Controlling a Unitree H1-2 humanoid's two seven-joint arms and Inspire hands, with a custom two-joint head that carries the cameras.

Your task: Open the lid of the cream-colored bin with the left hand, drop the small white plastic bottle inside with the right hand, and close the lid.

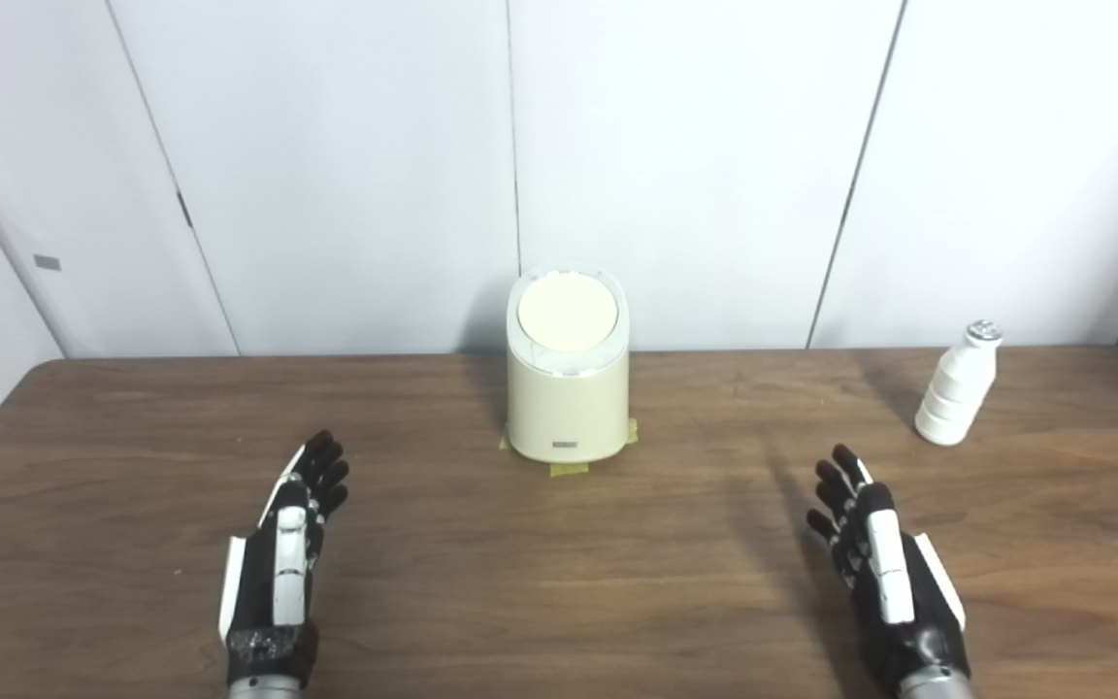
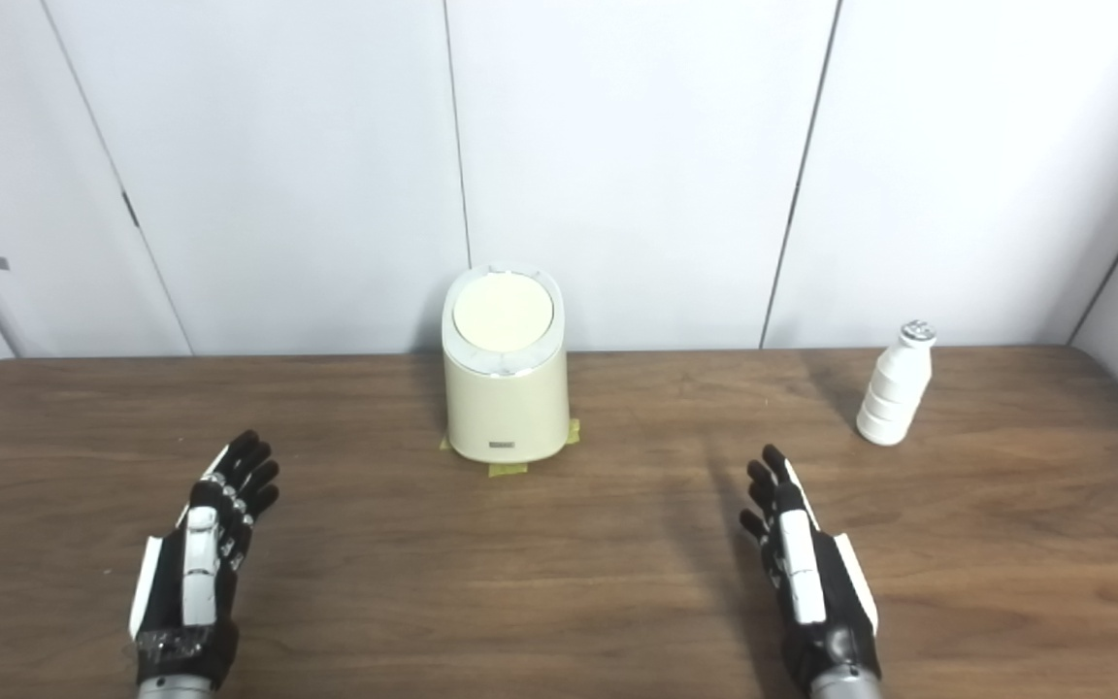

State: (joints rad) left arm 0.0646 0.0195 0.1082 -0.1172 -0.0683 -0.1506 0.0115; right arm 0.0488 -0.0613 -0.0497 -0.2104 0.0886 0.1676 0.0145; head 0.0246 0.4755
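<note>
The cream-colored bin [image 1: 567, 408] stands at the far middle of the table, taped down, with its round lid [image 1: 567, 312] closed. The small white plastic bottle [image 1: 955, 396] stands upright at the far right, with a silver cap. My left hand [image 1: 289, 555] hovers open over the near left of the table, well short of the bin. My right hand [image 1: 871, 555] hovers open at the near right, below and left of the bottle. Both hands are empty, with their fingers pointing away from me.
The wooden table [image 1: 559, 582] ends at a white panelled wall just behind the bin. Yellow tape tabs [image 1: 569, 469] hold the bin's base to the table. The table's right corner lies just past the bottle.
</note>
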